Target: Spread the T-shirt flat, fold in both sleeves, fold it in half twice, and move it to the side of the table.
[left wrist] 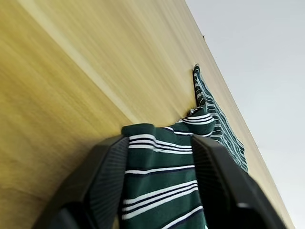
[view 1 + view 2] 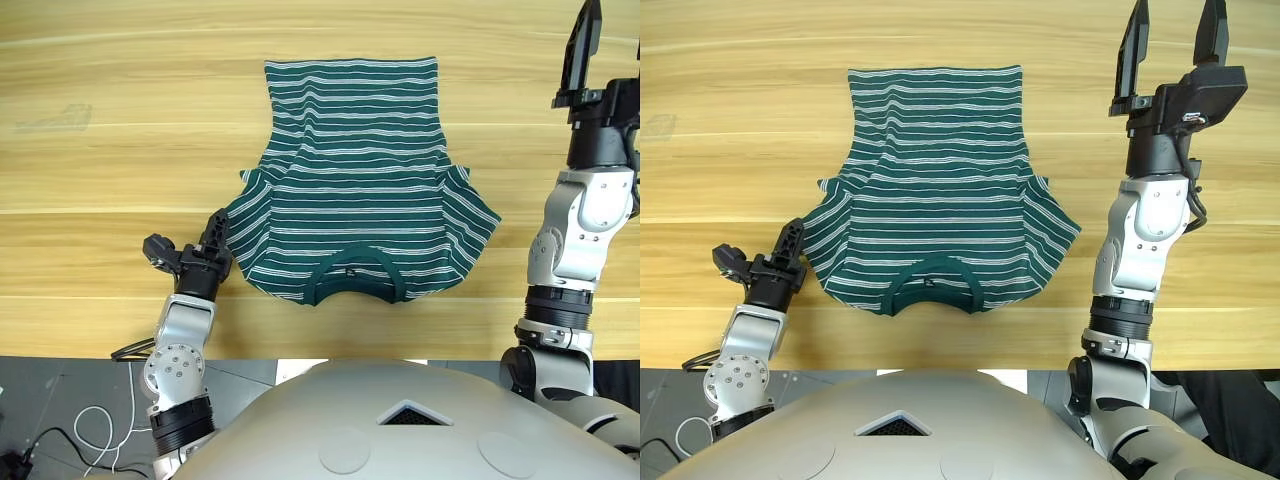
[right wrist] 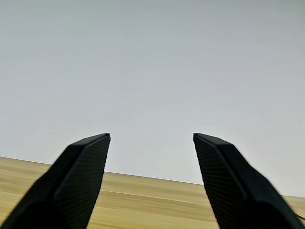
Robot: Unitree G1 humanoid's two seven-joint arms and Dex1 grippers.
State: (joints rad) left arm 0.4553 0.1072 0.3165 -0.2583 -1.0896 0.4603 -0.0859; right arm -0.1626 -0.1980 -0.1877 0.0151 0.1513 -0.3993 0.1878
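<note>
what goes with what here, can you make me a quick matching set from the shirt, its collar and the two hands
Column one:
1. left hand
2. right hand
3. T-shirt
4. collar

Column two:
A. dark green with white stripes, lying on the table
B. raised, fingers apart, clear of the cloth
C. on the shirt's edge nearest the robot
D. low at the shirt's left side, cloth between its open fingers

Pairs: 1-D, 2-B, 3-A, 4-C
</note>
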